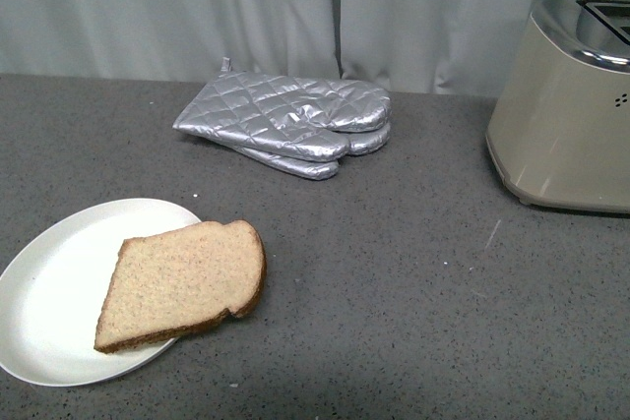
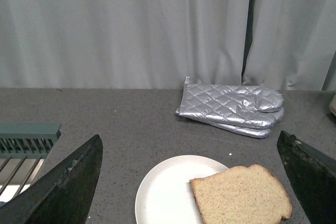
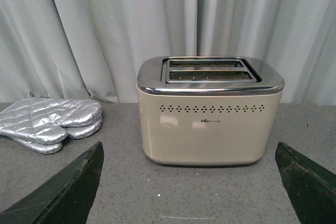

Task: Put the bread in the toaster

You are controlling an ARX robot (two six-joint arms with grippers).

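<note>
the bread (image 1: 182, 285) lies flat, partly on the plate (image 1: 59, 282) and partly on the table (image 1: 394, 292), well apart from the toaster (image 1: 566, 115), with the left gripper (image 2: 189, 136) and right gripper (image 3: 189, 144) both spread wide

Pale curtain (image 1: 148, 7) behind speckled grey countertop (image 1: 413, 292)
</note>
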